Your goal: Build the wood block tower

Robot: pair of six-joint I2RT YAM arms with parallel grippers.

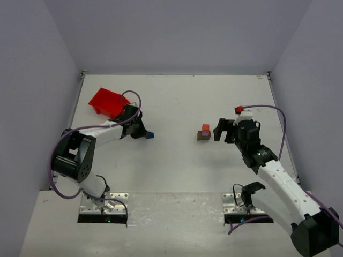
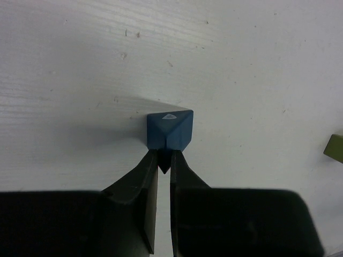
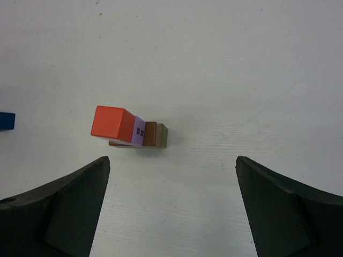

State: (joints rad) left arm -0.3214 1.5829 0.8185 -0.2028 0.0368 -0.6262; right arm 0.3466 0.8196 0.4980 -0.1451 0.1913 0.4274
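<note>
The wood block tower [image 1: 204,133] stands mid-table: an orange-red block [image 3: 112,123] on a lilac block [image 3: 139,130] on brown ones [image 3: 151,134]. A dark blue wedge [image 2: 170,130] lies on the table to its left, also seen in the top view [image 1: 150,135]. My left gripper [image 2: 164,158] is shut on the wedge's near corner, which is pinched between the fingertips. My right gripper [image 3: 171,159] is wide open just right of the tower, with nothing between its fingers, and shows in the top view [image 1: 218,130] too.
A red plastic bin [image 1: 107,101] sits at the back left, just behind my left arm. White walls close in the table on three sides. A sliver of the tower [image 2: 335,148] shows at the right edge of the left wrist view.
</note>
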